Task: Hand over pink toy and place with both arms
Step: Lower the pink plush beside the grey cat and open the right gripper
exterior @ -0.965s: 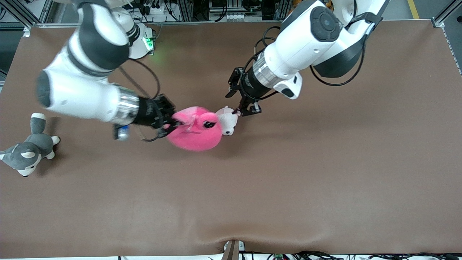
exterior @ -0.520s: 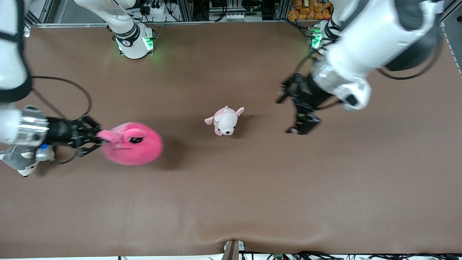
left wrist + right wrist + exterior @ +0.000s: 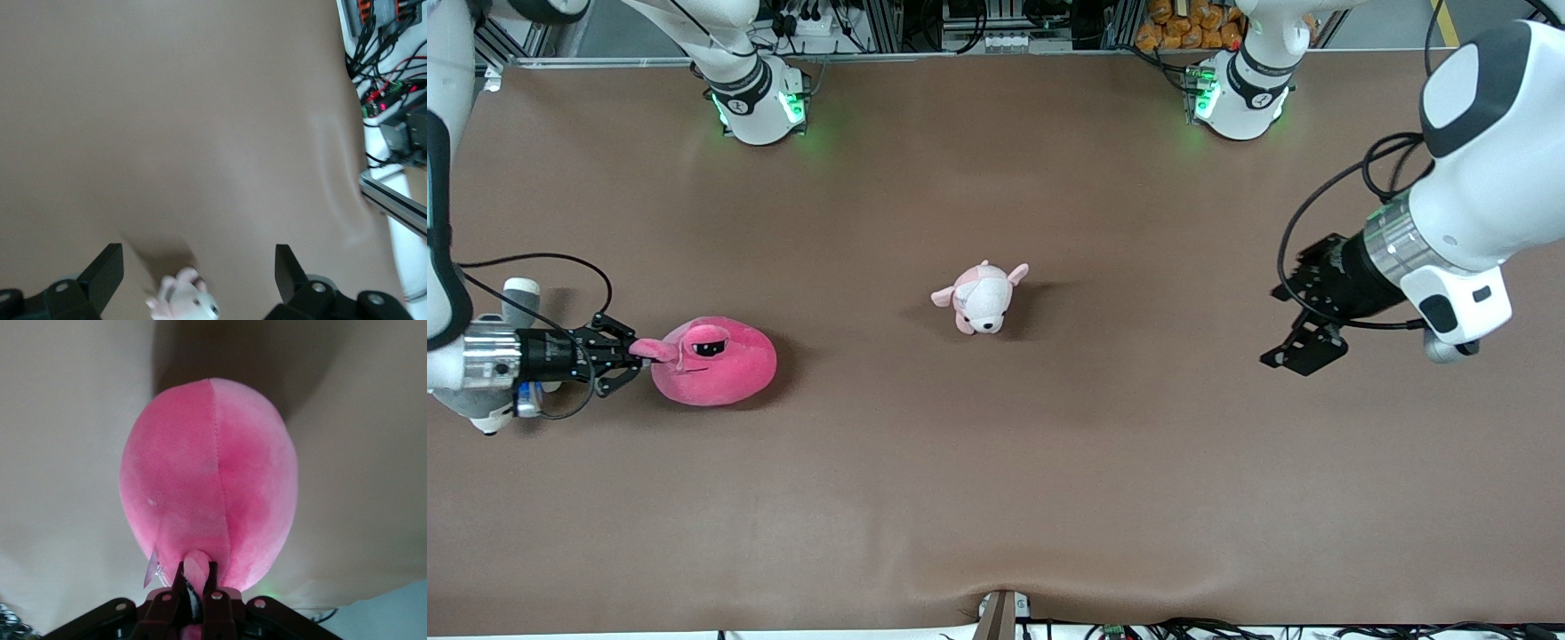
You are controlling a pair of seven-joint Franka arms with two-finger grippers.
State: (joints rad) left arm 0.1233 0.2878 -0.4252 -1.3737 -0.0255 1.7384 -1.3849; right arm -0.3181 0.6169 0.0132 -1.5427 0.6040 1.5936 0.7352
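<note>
The hot-pink round pink toy (image 3: 713, 363) is low at the table near the right arm's end, its half-lidded eye showing. I cannot tell whether it rests on the surface. My right gripper (image 3: 637, 350) is shut on a small pink nub at the toy's edge. In the right wrist view the pink toy (image 3: 210, 480) fills the middle, and the right gripper (image 3: 195, 577) pinches that nub between its fingers. My left gripper (image 3: 1302, 345) hangs open and empty over the table toward the left arm's end. The left wrist view shows the left gripper (image 3: 197, 259) spread wide with nothing in it.
A small pale pink-and-white puppy plush (image 3: 980, 298) lies mid-table; the left wrist view also catches this puppy plush (image 3: 185, 301). A grey-and-white husky plush (image 3: 519, 298) lies beneath the right wrist, mostly hidden. The table cover has a fold at its front edge (image 3: 996, 594).
The left gripper opened, let go of the pink toy and swung off to the left arm's end. The right arm carried the toy from beside the puppy to its own end and lower.
</note>
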